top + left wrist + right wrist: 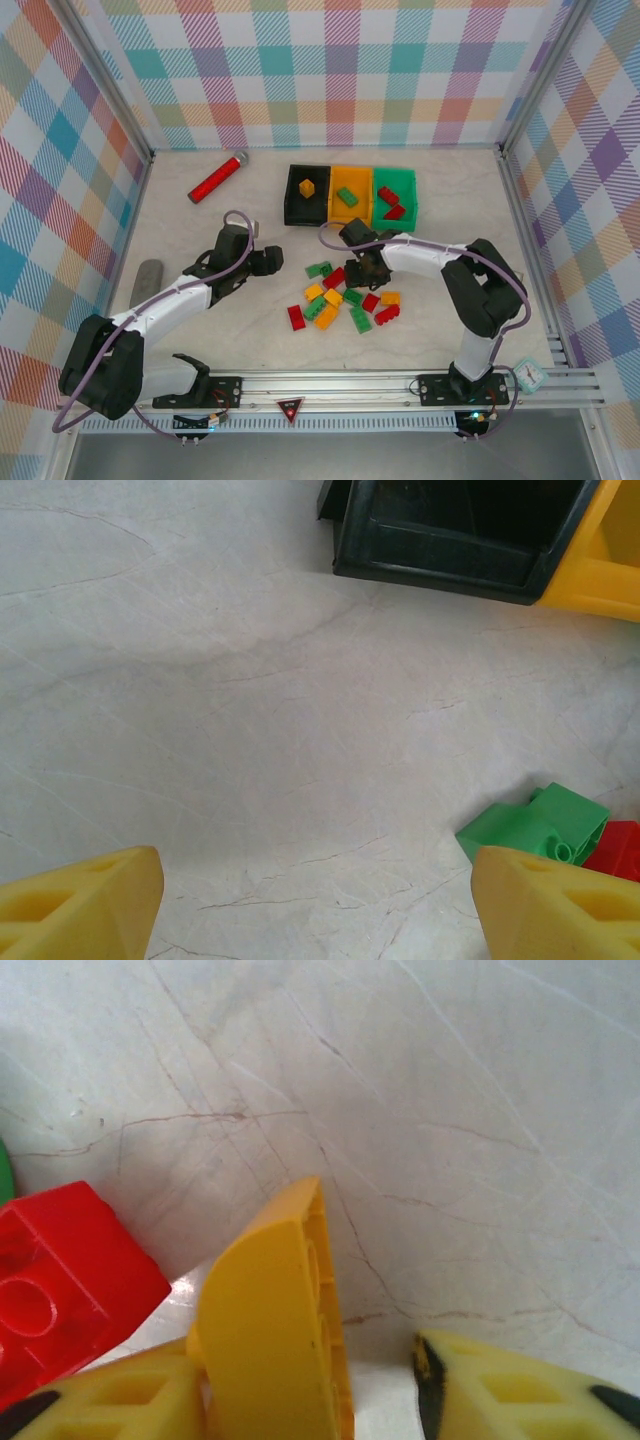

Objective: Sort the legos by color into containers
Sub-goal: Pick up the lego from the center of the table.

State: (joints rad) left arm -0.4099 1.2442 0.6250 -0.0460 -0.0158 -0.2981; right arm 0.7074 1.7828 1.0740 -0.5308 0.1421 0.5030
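Observation:
Three joined containers sit at the back: black (291,200), orange (336,205), green (408,183). A yellow lego (306,187) lies in the black one, a green lego (347,196) in the orange one, and red legos (389,196) in the green one. Several loose legos (340,298) lie on the table in front. My right gripper (368,268) (300,1385) is low at the pile's far edge. A yellow brick (270,1330) stands on edge against its left finger, with a gap to the right finger (500,1390). A red brick (60,1290) lies beside it. My left gripper (268,262) (315,905) is open over bare table, a green brick (535,825) by its right finger.
A long red cylinder (218,177) lies at the back left. A grey object (147,280) rests by the left wall, and a small clock (530,374) sits at the front right. Checkered walls enclose the table on three sides. The black bin's corner (440,555) is ahead of my left gripper.

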